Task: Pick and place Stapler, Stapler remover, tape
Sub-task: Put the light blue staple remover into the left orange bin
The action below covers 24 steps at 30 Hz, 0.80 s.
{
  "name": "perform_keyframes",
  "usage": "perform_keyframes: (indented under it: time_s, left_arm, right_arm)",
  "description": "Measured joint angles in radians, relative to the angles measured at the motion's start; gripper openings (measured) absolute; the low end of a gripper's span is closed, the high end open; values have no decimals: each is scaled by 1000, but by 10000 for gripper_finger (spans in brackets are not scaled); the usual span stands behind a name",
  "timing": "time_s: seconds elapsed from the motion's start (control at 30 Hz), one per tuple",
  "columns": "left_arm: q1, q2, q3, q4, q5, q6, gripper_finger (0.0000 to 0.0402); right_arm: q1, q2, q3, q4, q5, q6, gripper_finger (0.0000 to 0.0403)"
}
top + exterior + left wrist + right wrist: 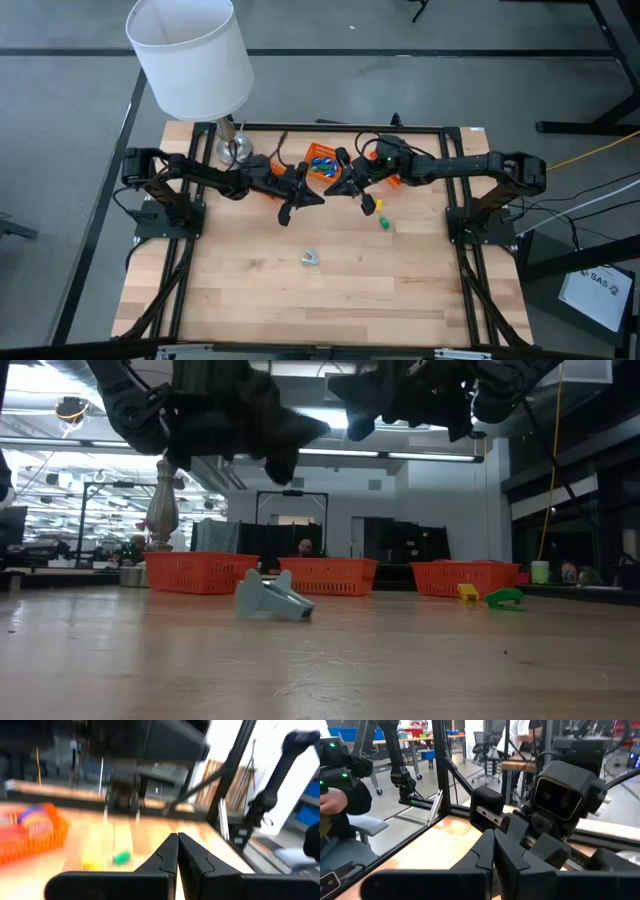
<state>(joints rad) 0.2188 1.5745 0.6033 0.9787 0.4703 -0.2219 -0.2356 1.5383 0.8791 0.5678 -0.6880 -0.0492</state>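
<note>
Both grippers hang above the table's far middle, pointing level at each other with nothing between their fingers. My left gripper is shut, and so is my right gripper. A grey stapler remover lies on the wood nearer the front, clear of both. A small yellow piece and a small green piece lie on the table below my right arm. The middle orange basket holds small coloured pieces. I cannot tell which of these is the stapler or the tape.
Three orange baskets stand in a row along the far side. A lamp with a white shade stands at the far left corner. A black frame rims the table. Open wood lies toward the near edge.
</note>
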Motion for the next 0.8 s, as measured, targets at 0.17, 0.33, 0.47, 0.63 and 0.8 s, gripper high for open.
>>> perform_keyframes:
  time_s: [0.17, 0.33, 0.47, 0.63, 0.8]
  left_arm:
    - [-18, 0, 0, -142, -20, 29, 9]
    - [-89, 0, 36, -340, -30, 100, 42]
    - [-156, 0, 120, -595, -56, 194, 81]
    - [-211, 0, 188, -759, -125, 284, 114]
    - [-254, 43, 188, -765, -195, 363, 121]
  right_arm:
    - [2, 0, 0, -63, 11, -5, 28]
    - [28, 0, 0, -88, 60, 43, 57]
    - [73, 0, 0, -88, 60, 72, 93]
    - [140, 0, 0, -96, 89, 76, 131]
    - [211, 0, 0, -123, 136, 71, 144]
